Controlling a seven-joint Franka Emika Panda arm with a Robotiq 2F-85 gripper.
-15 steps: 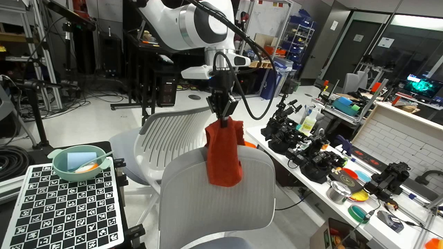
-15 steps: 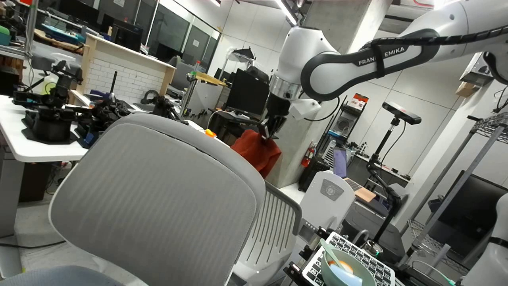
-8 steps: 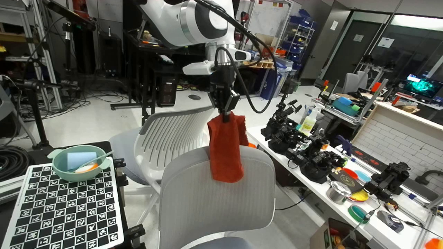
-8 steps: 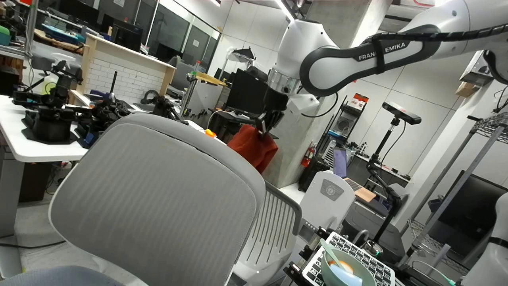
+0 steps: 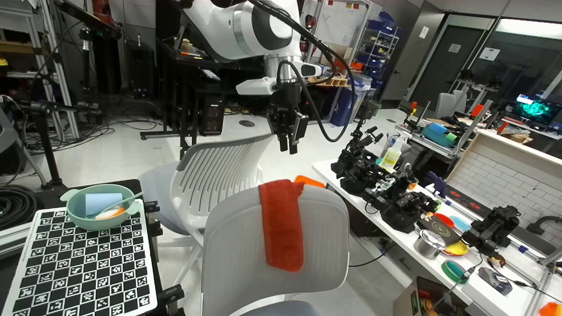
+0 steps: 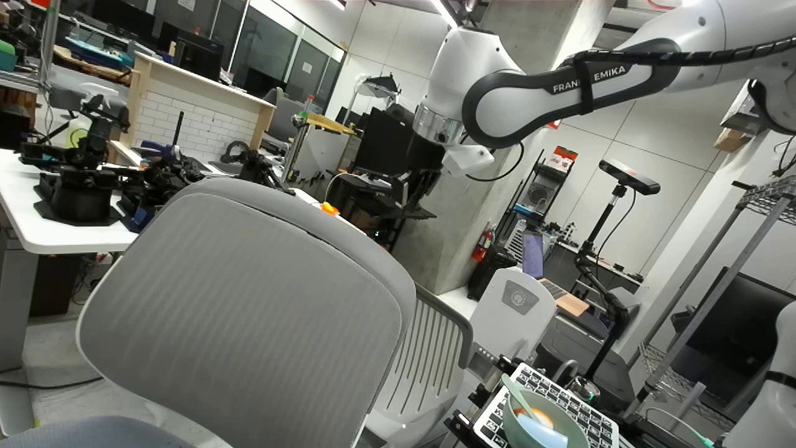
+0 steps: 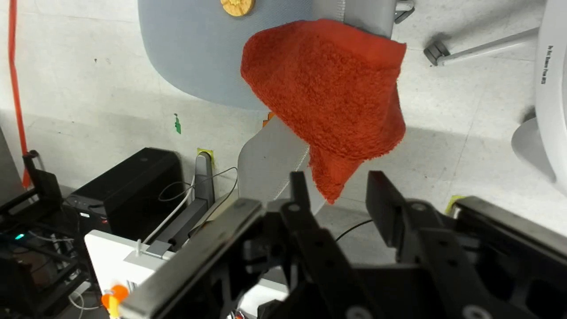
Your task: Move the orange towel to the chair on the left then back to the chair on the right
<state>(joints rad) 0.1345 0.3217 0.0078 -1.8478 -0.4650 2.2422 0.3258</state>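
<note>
The orange towel (image 5: 283,228) is draped over the top edge of the front grey mesh chair (image 5: 237,259) and hangs down its back. In the wrist view the towel (image 7: 328,88) lies beyond the fingertips, and one corner points toward the gap between them. In an exterior view that chair's back (image 6: 249,298) hides the towel. The second chair, with a white slatted back (image 5: 215,184), stands behind and to the left; it also shows there (image 6: 429,354). My gripper (image 5: 289,149) is open and empty above the towel, apart from it. The gripper (image 7: 337,175) shows spread fingers in the wrist view.
A white table (image 5: 395,237) with black robot arms and dishes stands right of the front chair. A checkered board (image 5: 88,263) with a green bowl (image 5: 101,224) is at the left. A bright orange item (image 5: 309,181) shows just behind the towel. A monitor (image 6: 388,146) stands behind the gripper.
The gripper has opened and let go of the towel. The towel has dropped from the fingers and now hangs lower on the chair back. The arm has risen slightly and shifted a little.
</note>
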